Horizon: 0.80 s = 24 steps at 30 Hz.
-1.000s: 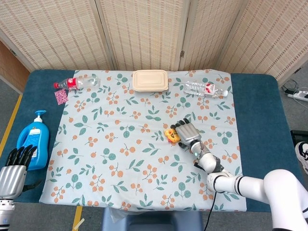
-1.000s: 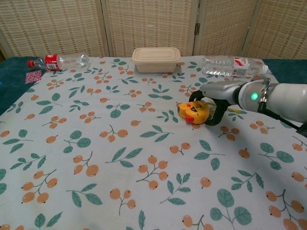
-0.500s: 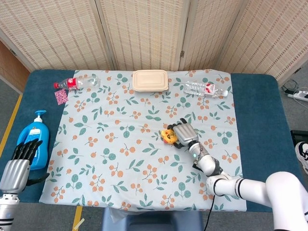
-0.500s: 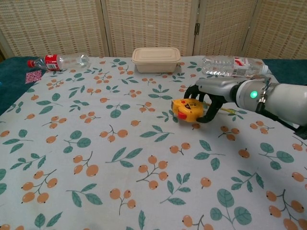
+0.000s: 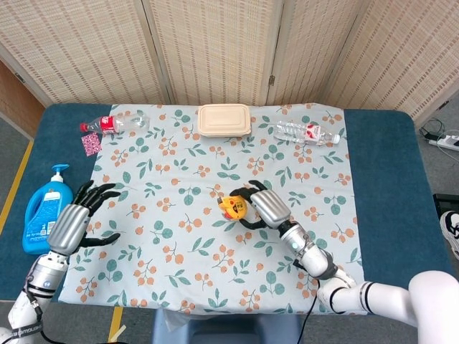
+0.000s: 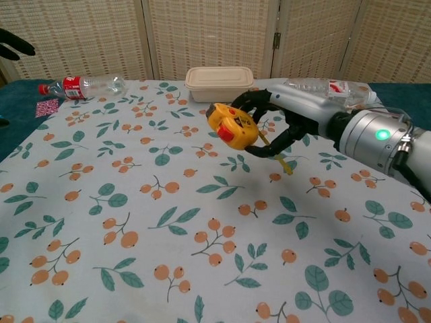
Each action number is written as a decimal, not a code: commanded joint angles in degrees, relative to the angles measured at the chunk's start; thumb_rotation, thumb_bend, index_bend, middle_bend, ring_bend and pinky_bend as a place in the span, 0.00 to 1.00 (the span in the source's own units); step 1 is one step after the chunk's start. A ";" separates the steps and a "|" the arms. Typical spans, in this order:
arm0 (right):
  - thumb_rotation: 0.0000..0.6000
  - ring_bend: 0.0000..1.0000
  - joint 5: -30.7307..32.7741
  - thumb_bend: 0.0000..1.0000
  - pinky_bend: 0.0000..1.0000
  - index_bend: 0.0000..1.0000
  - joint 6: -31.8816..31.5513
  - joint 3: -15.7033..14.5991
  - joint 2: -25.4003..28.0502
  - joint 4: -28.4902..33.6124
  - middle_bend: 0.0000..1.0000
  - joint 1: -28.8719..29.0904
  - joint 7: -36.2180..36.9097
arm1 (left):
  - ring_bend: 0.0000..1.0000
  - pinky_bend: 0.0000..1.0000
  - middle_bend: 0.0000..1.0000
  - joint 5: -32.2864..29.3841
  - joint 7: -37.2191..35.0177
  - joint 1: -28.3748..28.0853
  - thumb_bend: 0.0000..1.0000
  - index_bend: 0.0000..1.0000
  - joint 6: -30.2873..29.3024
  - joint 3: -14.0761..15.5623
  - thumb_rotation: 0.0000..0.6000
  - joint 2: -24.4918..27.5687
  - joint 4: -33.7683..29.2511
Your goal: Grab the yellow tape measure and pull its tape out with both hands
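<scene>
Floral tablecloth point(image 5: 179, 236) bears two bottles; right robot hand point(image 5: 264, 208) grips one yellow tape measure point(image 5: 233, 206); left robot hand point(image 5: 74, 222) spread, empty.

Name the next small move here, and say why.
Probably bring the left hand across toward the tape measure. The right hand grips it lifted off the tablecloth, while the left hand hovers open, empty and well apart, and the tape is not yet drawn out.

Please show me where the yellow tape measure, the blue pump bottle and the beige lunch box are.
yellow tape measure point(image 6: 231, 126): chest view, its yellow side.
blue pump bottle point(image 5: 38, 218): head view, its body.
beige lunch box point(image 5: 224, 119): head view, its lid.
</scene>
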State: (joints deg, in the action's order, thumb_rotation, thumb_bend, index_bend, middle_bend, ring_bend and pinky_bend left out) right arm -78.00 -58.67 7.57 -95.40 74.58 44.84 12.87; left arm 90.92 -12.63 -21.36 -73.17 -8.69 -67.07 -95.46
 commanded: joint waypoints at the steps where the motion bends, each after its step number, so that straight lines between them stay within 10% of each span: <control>1: 1.00 0.32 -7.70 0.39 0.12 0.58 -7.85 -0.35 -5.83 -8.77 0.49 -1.34 8.94 | 0.19 0.01 0.18 -0.66 -3.24 -4.35 0.18 0.27 5.32 -1.49 1.00 1.48 -3.33; 24: 1.00 0.34 -15.77 0.39 0.13 0.58 -20.79 -0.36 -21.06 -32.74 0.48 0.43 22.40 | 0.11 0.00 0.14 -10.39 -2.24 -20.12 0.19 0.24 23.21 -4.92 1.00 -0.26 -9.75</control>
State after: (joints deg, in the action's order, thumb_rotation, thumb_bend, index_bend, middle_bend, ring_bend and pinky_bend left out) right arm -93.56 -79.07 7.34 -116.04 42.35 45.20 34.92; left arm 81.17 -15.45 -40.91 -50.45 -13.56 -66.84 -105.07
